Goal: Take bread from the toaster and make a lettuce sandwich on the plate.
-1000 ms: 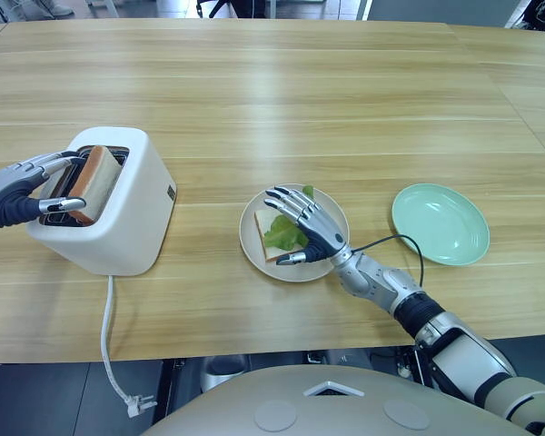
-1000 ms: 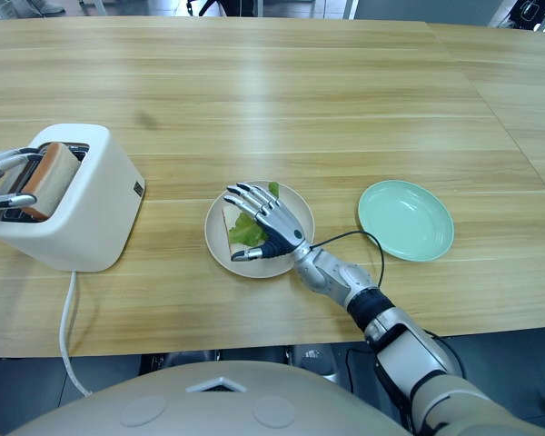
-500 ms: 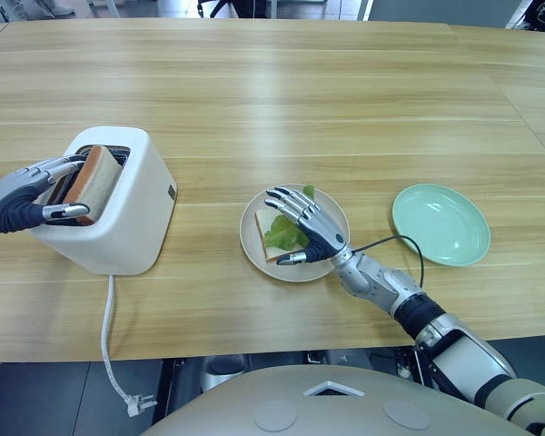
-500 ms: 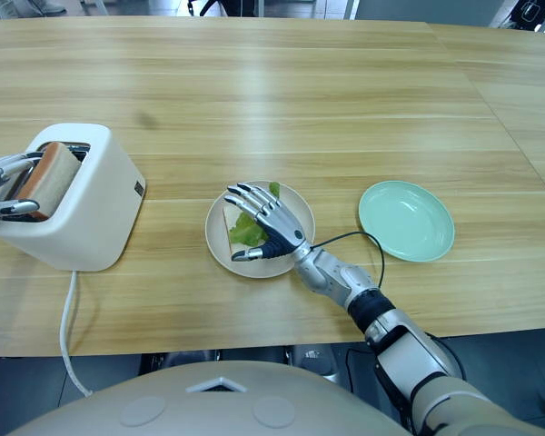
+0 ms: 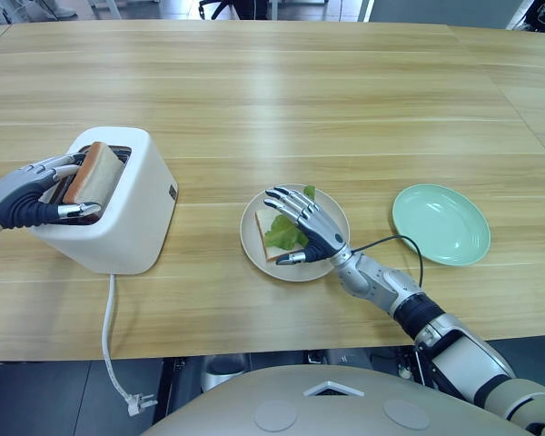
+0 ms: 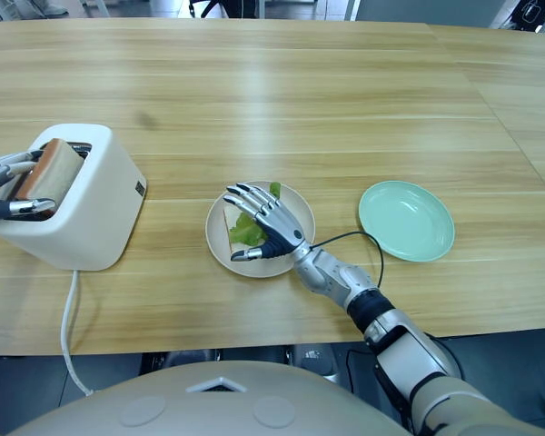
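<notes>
A white toaster stands at the table's left, with a slice of bread sticking up from its slot. My left hand is closing on that slice, thumb at the near face and fingers at the far one. At the table's middle a beige plate holds another bread slice with a lettuce leaf on it. My right hand hovers open over the plate's near right part, fingers spread above the lettuce and hiding part of it.
An empty mint-green plate lies to the right of the beige one. A thin black cable loops between them near my right wrist. The toaster's white cord runs off the table's front edge.
My left hand has shifted slightly at the bread slice in the toaster, which now stands a bit more upright. The right hand has stayed still over the plate.
</notes>
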You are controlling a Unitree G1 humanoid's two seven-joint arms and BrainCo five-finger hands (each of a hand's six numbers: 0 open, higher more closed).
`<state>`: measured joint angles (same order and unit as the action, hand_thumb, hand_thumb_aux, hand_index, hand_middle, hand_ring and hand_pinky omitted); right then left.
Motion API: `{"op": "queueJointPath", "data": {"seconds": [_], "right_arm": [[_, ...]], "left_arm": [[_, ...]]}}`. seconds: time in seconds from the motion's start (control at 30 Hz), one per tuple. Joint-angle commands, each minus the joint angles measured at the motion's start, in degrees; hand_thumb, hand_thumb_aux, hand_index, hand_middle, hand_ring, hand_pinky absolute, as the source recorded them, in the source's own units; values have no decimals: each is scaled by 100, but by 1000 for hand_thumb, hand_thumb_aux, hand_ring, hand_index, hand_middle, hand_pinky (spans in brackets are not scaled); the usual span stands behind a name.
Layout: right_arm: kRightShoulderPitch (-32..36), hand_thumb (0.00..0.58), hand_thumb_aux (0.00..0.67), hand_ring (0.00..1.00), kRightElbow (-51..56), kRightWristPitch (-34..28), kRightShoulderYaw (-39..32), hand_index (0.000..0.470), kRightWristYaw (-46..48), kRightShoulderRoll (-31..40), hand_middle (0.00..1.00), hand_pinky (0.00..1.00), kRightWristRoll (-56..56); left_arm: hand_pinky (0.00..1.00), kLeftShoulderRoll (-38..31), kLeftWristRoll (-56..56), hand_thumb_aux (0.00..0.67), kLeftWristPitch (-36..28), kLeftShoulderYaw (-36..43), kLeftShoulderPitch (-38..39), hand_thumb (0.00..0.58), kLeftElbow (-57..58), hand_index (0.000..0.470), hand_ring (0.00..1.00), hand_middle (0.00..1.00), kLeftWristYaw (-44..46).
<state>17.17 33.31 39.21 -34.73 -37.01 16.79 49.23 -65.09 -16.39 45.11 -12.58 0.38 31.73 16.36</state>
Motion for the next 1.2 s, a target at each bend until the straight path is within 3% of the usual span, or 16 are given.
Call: {"op": "queueJointPath", "data": {"seconds": [0.03, 0.53, 0.63, 0.67, 0.7, 0.73, 0.97, 1.2], "right_arm": [[-40, 0, 0, 0, 1, 28, 63, 0, 60, 18, 0, 0, -37], [-38, 0, 0, 0, 37, 39, 89, 0, 15, 0, 0, 0, -33], [-41, 0, 0, 0, 58, 44, 115, 0, -42, 2, 0, 0, -36], [-44, 0, 0, 0, 53, 47, 127, 0, -61, 8, 0, 0, -38], [-48, 0, 0, 0, 35, 47, 137, 0, -72, 12, 0, 0, -39], [-53, 0, 0, 0, 21, 46, 145, 0, -85, 14, 0, 0, -41], [-120, 0, 0, 0, -126, 59, 241, 0, -228, 68, 0, 0, -2], [-158, 0, 0, 0, -261, 39, 338, 0, -300, 111, 0, 0, -25]], "left_arm": [[251, 49, -184, 670, -47, 294, 115, 580, 180, 460, 251, 251, 146], [322, 149, 693, 670, 368, -42, -41, 580, -77, 460, 322, 322, 168], [678, 170, 794, 670, 317, -173, -270, 580, -3, 460, 678, 678, 45], [678, 182, 826, 670, 302, -207, -340, 580, 10, 460, 678, 678, 21], [969, 197, 862, 670, 308, -259, -399, 580, 43, 460, 969, 969, -12], [1000, 213, 906, 670, 310, -303, -454, 580, 67, 460, 1000, 1000, -25], [1000, 228, 1056, 670, 473, -617, -637, 580, -9, 460, 1000, 1000, -127], [1000, 453, 1936, 670, 412, -724, -845, 580, -365, 460, 1000, 1000, 281]]}}
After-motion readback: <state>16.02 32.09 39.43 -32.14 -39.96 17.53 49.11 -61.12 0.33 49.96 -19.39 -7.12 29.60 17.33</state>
